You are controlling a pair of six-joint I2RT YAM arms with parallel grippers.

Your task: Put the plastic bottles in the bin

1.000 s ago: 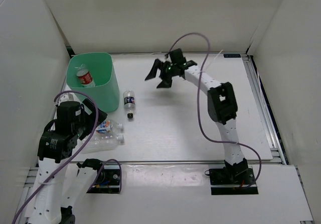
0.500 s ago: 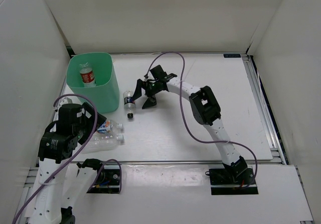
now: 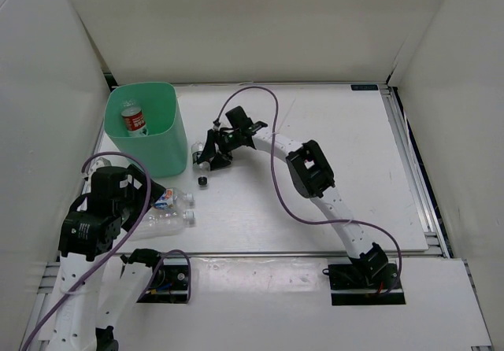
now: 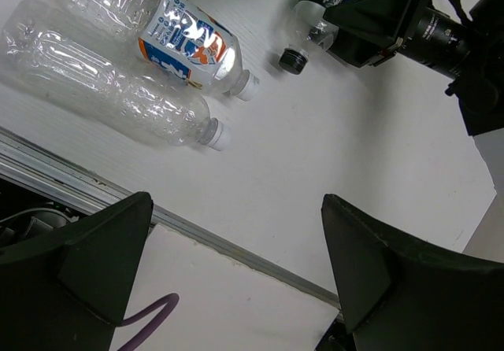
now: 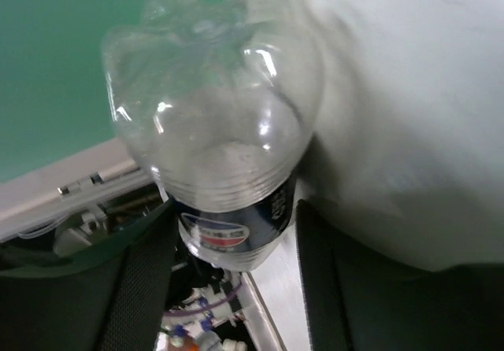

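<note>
The mint-green bin point(image 3: 178, 112) stands at the back left, with a red-labelled bottle point(image 3: 134, 120) inside it. Just right of the bin lies a dark-labelled bottle point(image 3: 203, 164) with a black cap point(image 4: 293, 61). My right gripper point(image 3: 208, 154) is closing around its body; in the right wrist view the bottle point(image 5: 220, 131) fills the gap between both fingers point(image 5: 323, 272). Two more bottles lie in front of the bin: one with a blue-white label point(image 4: 185, 44) and a clear one point(image 4: 110, 79). My left gripper point(image 4: 236, 264) hangs open above the table's front edge, holding nothing.
A metal rail point(image 4: 236, 245) runs along the table's front edge, and another point(image 3: 413, 178) along the right side. White walls enclose the table on three sides. Purple cables loop over both arms.
My right arm swung left from the back middle of the table to the dark-labelled bottle beside the bin, and its jaws are closing around it. The left arm barely moved.
</note>
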